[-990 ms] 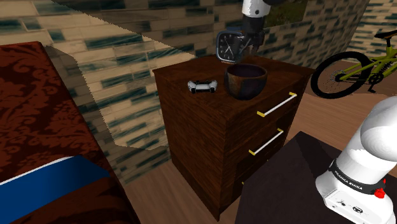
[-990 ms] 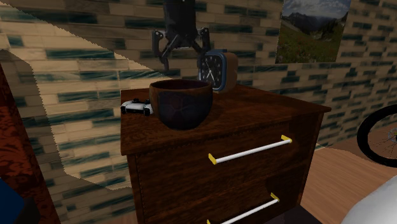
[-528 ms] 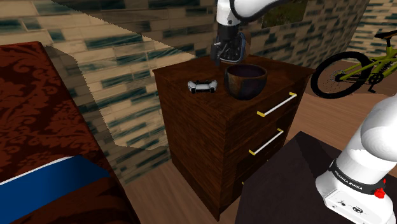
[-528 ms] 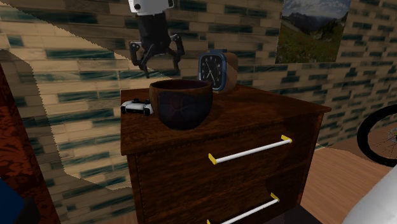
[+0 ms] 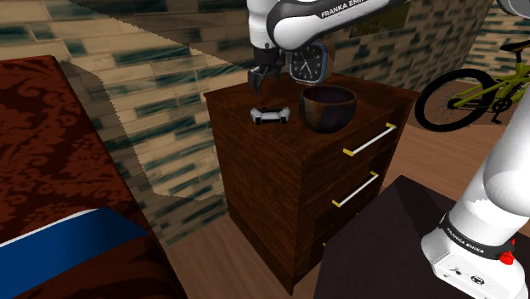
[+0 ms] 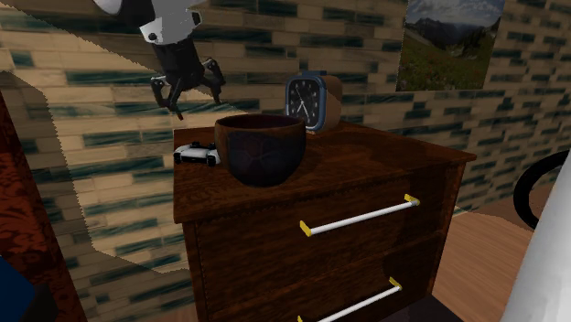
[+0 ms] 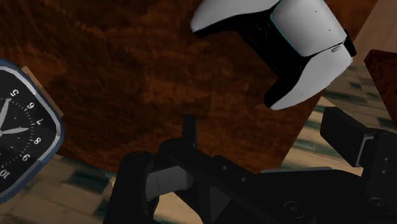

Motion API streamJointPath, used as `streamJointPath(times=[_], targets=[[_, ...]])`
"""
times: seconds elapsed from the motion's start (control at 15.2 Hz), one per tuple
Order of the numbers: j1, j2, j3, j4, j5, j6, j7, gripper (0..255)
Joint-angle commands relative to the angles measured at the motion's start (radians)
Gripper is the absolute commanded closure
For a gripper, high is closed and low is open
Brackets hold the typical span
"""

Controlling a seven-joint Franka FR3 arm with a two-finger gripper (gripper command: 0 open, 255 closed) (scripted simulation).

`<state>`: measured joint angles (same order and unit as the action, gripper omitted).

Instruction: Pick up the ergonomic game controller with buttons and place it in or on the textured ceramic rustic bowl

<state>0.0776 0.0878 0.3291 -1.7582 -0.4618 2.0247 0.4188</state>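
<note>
The white and black game controller (image 5: 270,115) lies on the dark wooden dresser top (image 5: 255,95), near the corner on the shoulder view's left. To its right stands the dark brown bowl (image 5: 328,107). My gripper (image 5: 260,81) hangs open just above and slightly behind the controller, holding nothing. In the second exterior view the gripper (image 6: 192,99) has its fingers spread, above the controller (image 6: 199,154) and to the left of the bowl (image 6: 263,146). The wrist view has the controller (image 7: 286,44) ahead of the open gripper (image 7: 267,140), a little off to one side.
A blue-rimmed clock (image 5: 307,64) stands at the back of the dresser behind the bowl, also in view as the clock (image 6: 307,99) and the clock (image 7: 16,127). The dresser drawers have white handles (image 5: 369,140). A bed (image 5: 51,170) is left, a bicycle (image 5: 476,89) right.
The gripper has swung from over the bowl and clock toward the shoulder view's left and now hangs over the controller. It has stayed open.
</note>
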Motion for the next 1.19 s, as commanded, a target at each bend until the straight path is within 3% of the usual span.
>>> streamJointPath(times=[0.0, 0.53, 1.06, 1.12], targets=[[0.023, 0.077, 0.010, 0.072, -0.071, -0.002, 0.026, 0], [0.016, 0.133, -0.008, 0.053, -0.110, 0.072, 0.046, 0], [0.016, 0.133, -0.008, 0.053, -0.110, 0.071, 0.046, 0], [0.016, 0.133, -0.008, 0.053, -0.110, 0.071, 0.046, 255]])
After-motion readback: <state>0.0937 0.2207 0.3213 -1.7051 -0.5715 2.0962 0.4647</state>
